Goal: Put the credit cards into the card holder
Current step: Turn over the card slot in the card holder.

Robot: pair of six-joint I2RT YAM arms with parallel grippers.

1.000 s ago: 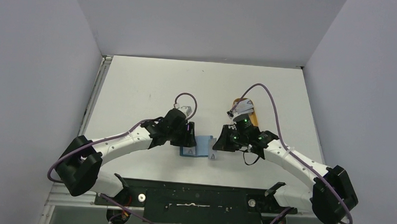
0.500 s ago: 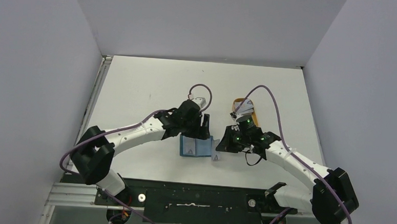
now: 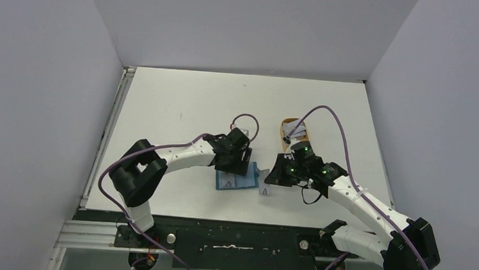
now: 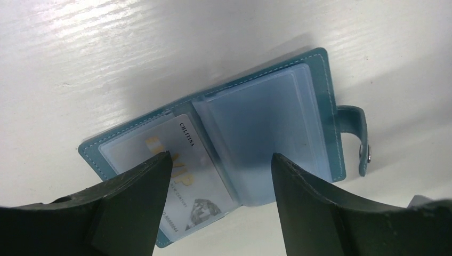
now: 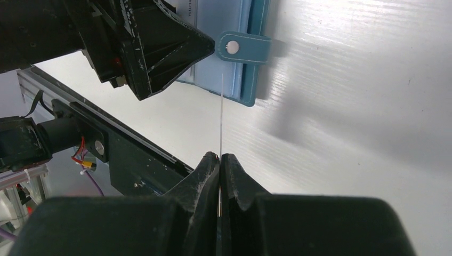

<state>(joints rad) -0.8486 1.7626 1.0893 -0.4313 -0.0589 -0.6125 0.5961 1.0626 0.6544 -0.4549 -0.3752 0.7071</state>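
The left arm [image 3: 180,158] rises from the desk's [image 3: 164,106] near edge, folds at the elbow and reaches right toward the middle. The left end effector [image 4: 221,160] points down, its two dark fingers [image 4: 144,186] spread wide with nothing between them. The right arm [image 3: 363,203] stretches from the near right corner toward the middle. The right end effector [image 5: 219,157] has its fingers pressed together on a credit card [image 5: 221,117] seen edge-on.

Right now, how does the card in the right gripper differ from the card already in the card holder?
The held card is clamped in the shut right gripper, outside the card holder; the sleeved card sits inside it. The held card shows edge-on to the right wrist camera; the sleeved card lies flat, gold print showing. Both are thin cards.
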